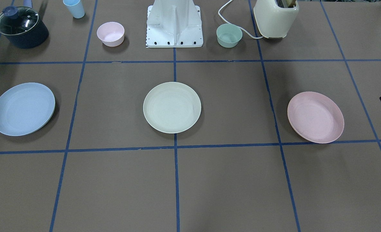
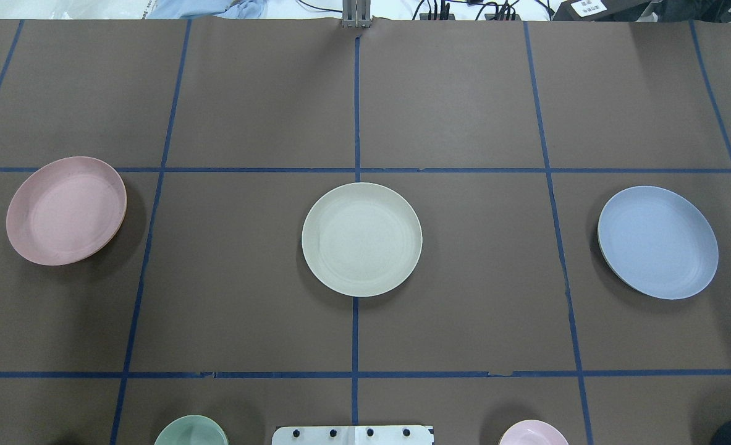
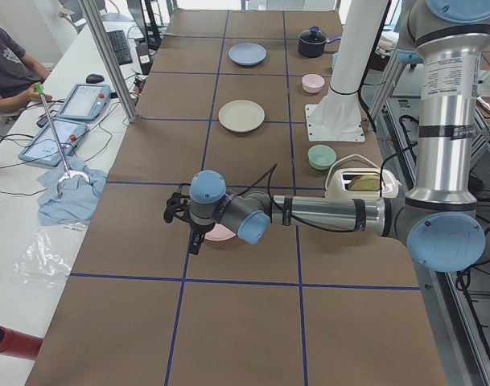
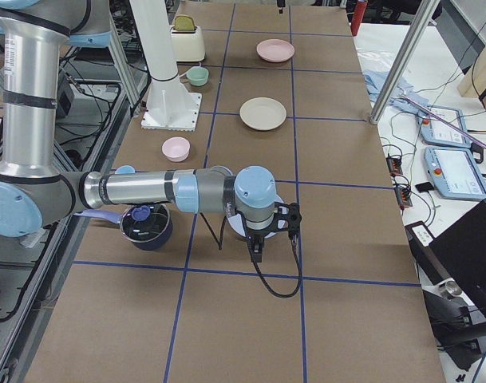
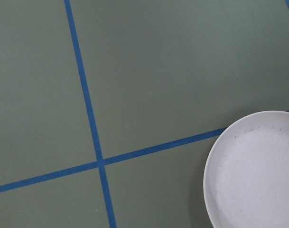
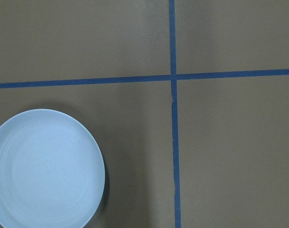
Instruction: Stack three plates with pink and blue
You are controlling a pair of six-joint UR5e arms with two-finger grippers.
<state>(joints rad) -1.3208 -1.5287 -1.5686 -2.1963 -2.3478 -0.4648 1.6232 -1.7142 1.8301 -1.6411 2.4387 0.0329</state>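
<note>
Three plates lie apart in a row on the brown table. The pale cream-green plate (image 2: 361,239) is in the middle. The pink plate (image 2: 66,210) is on my left side and the blue plate (image 2: 657,242) on my right. My left gripper (image 3: 183,217) hovers high above the table by the pink plate, which shows pale in the left wrist view (image 5: 258,175). My right gripper (image 4: 281,226) hovers high by the blue plate (image 6: 44,168). Neither wrist view shows fingers, but both grippers are open. Neither touches a plate.
Near the robot base (image 1: 174,29) stand a small pink bowl (image 1: 110,33), a small green bowl (image 1: 229,35), a cream toaster (image 1: 275,17), a light-blue cup (image 1: 74,8) and a dark pot with a glass lid (image 1: 21,27). Blue tape lines grid the table.
</note>
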